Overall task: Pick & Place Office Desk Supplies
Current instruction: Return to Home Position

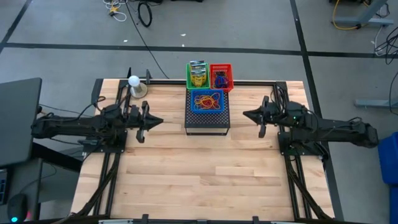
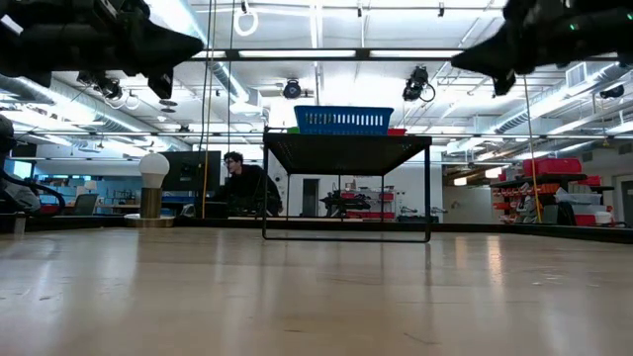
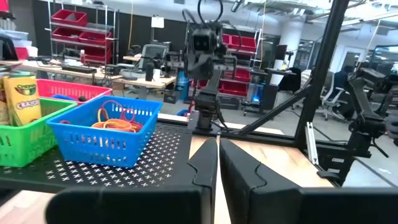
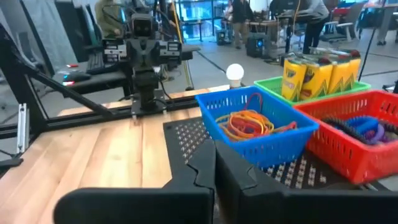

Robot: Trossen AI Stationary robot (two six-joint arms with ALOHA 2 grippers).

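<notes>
Above the wooden table (image 1: 199,180), the left tool (image 1: 157,122) and the right tool (image 1: 247,114) hung on either side of the black mesh shelf (image 1: 207,124), apart from it, tips pointing inward; on the shelf the blue bin (image 1: 207,110) held the rubber bands (image 1: 210,99); behind it stood the green bin (image 1: 188,76) with crayon boxes (image 1: 198,76) and the red bin (image 1: 229,77) with coloured rings (image 1: 219,79). At table height, both arms showed high in the upper corners; a person (image 2: 247,186) sat far behind. Past the left wrist, the fingers (image 3: 202,165) were pressed together, empty; past the right wrist, its fingers (image 4: 199,168) likewise met, gripping nothing.
</notes>
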